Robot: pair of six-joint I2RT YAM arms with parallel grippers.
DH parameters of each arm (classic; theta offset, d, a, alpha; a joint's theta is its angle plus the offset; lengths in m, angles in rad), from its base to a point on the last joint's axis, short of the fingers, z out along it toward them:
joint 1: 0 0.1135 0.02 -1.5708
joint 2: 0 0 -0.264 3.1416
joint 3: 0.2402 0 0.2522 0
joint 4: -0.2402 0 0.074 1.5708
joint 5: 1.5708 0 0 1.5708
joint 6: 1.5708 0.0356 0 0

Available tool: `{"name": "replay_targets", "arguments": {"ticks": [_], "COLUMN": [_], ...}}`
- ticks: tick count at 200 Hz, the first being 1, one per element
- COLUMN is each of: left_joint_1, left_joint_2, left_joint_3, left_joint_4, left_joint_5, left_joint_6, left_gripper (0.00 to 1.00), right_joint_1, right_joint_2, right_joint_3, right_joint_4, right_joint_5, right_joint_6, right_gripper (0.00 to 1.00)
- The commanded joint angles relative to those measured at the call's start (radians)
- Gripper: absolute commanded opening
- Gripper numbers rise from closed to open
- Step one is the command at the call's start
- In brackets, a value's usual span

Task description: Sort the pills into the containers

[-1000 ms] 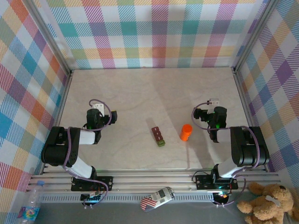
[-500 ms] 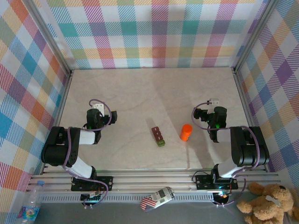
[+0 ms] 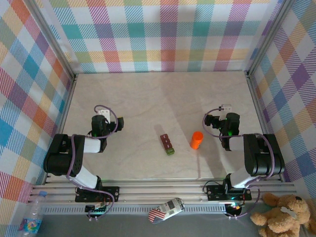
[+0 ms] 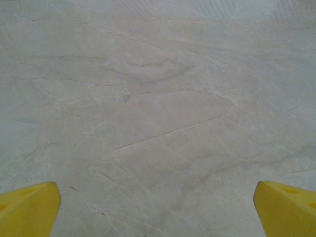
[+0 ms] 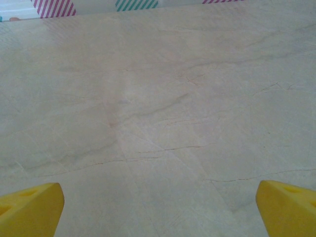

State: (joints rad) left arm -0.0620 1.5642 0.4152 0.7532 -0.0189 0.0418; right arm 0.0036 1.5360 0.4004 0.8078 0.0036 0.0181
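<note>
**Station status: both end effectors wide, containers lying beside the orange bottle**

The containers (image 3: pixel 168 144), a short strip of joined box compartments, are lying flat on the bench (image 3: pixel 148 98) just to the left of the orange bottle (image 3: pixel 196 139), close to it but not touching it. The strip is showing dark red-brown compartments, with one green compartment forming its near end. The orange bottle is standing upright.

The left end effector (image 4: pixel 158 210) is sitting well to the left of the orange bottle, beyond the strip. Its yellow fingertips (image 4: pixel 29 207) are standing wide apart at the two lower corners of the left wrist view, with veined bench surface lying between them.

The right end effector (image 5: pixel 160 207) is sitting near the orange bottle, on its right side and apart from it. Its jaws are also standing wide apart, with bench surface lying between them, and its camera is facing the plaid back wall (image 5: pixel 133 5).

A teddy bear (image 3: pixel 281 215) is sitting off the bench, to the near right of the orange bottle.
</note>
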Motion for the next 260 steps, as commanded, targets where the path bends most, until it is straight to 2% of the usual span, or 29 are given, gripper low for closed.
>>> {"name": "replay_targets", "arguments": {"ticks": [1, 36, 60, 78, 98, 112, 131, 149, 182, 215, 260], "left_joint_1": [0.014, 0.012, 0.012, 0.013, 0.012, 0.011, 0.009, -0.006, -0.056, -0.097, -0.13], "left_joint_2": [-0.052, -0.138, -0.224, -0.293, -0.352, -0.382, -0.434, -0.492, -0.578, -0.608, -0.577], "left_joint_3": [0.065, 0.079, 0.139, 0.236, 0.373, 0.45, 0.489, 0.488, 0.444, 0.403, 0.354], "left_joint_4": [-0.094, -0.181, -0.338, -0.547, -0.825, -0.971, -1.077, -1.118, -1.148, -1.161, -1.144], "left_joint_5": [-0.003, -0.058, -0.119, -0.135, -0.136, -0.108, -0.057, -0.012, 0.032, 0.042, 0.051], "left_joint_6": [-0.012, -0.033, -0.066, -0.126, -0.234, -0.297, -0.386, -0.451, -0.521, -0.585, -0.636], "left_gripper": [1.0, 1.0, 1.0, 1.0, 1.0, 1.0, 1.0, 1.0, 1.0, 1.0, 1.0], "right_joint_1": [0.001, 0.001, 0.001, -0.003, -0.004, -0.004, 0.004, 0.04, 0.217, 0.435, 0.701], "right_joint_2": [-0.055, -0.198, -0.292, -0.338, -0.371, -0.398, -0.455, -0.501, -0.513, -0.5, -0.361], "right_joint_3": [0.001, 0.031, 0.146, 0.26, 0.358, 0.405, 0.425, 0.456, 0.511, 0.509, 0.518], "right_joint_4": [0.004, -0.166, -0.488, -0.744, -0.889, -0.957, -0.988, -1.056, -1.197, -1.263, -1.29], "right_joint_5": [0.036, 0.097, 0.17, 0.262, 0.195, 0.082, -0.118, -0.229, -0.268, -0.218, -0.107], "right_joint_6": [0.018, 0.042, 0.174, 0.37, 0.386, 0.358, 0.319, 0.307, 0.283, 0.321, 0.357], "right_gripper": [0.99, 0.99, 0.99, 0.99, 0.99, 0.99, 0.99, 0.99, 0.92, 0.9, 0.87]}}
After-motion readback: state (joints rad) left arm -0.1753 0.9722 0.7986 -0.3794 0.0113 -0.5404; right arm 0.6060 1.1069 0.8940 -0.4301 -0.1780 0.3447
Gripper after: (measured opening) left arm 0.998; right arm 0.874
